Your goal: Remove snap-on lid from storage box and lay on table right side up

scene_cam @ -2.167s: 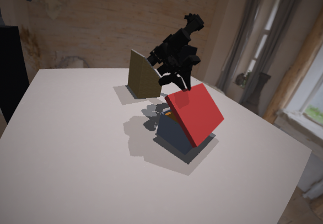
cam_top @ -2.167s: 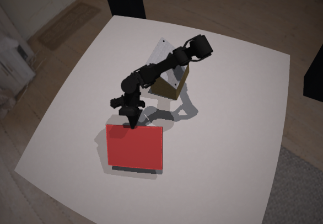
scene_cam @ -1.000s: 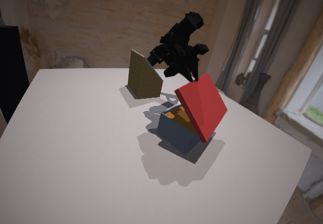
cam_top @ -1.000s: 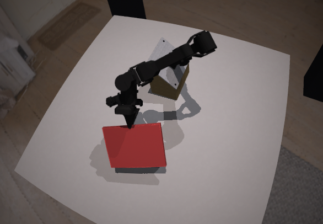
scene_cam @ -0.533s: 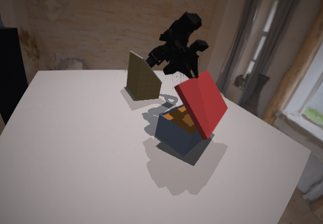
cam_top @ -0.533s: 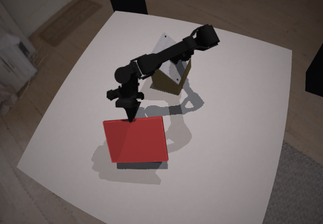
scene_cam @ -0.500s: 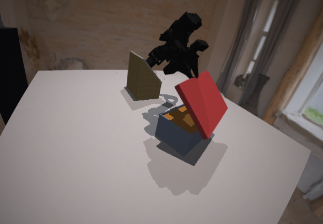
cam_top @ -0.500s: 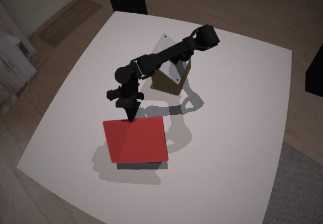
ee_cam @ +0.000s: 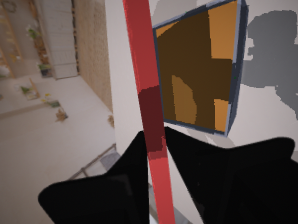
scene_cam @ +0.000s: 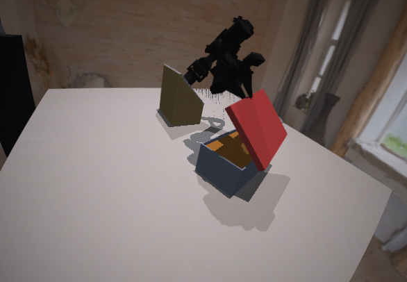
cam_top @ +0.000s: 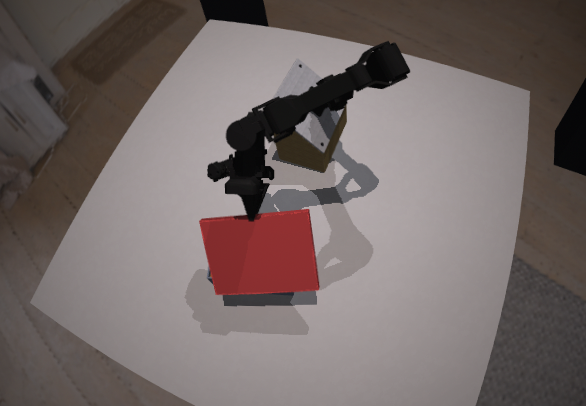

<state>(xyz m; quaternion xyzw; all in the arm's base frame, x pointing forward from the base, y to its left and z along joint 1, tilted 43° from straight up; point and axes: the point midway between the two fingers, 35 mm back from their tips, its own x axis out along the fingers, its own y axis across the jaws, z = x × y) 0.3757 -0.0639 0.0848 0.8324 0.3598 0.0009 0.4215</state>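
Lid tipped up off box, in grip

End effector (cam_top: 252,217) (scene_cam: 248,96) (ee_cam: 153,133) nearly closed, w/ the red lid (cam_top: 260,253) (scene_cam: 258,129) (ee_cam: 145,75) pinched by one edge btwn its fingertips. Lid tilted steeply, gripped edge high, opp. edge low by the far side of the box; can't tell if those two touch. Box (scene_cam: 219,171) (ee_cam: 240,75) is dark blue, upright on the worktop (cam_top: 415,226) (scene_cam: 104,198) (ee_cam: 121,65), open on the side nearer the arm (cam_top: 310,101) (scene_cam: 229,51), orange inside showing, part in shadow. Further out, a wedge-shaped block (cam_top: 302,152) (scene_cam: 178,101) w/ a sloping grey top stands apart from box, partly under the arm in top view. Lid not flat on worktop yet.
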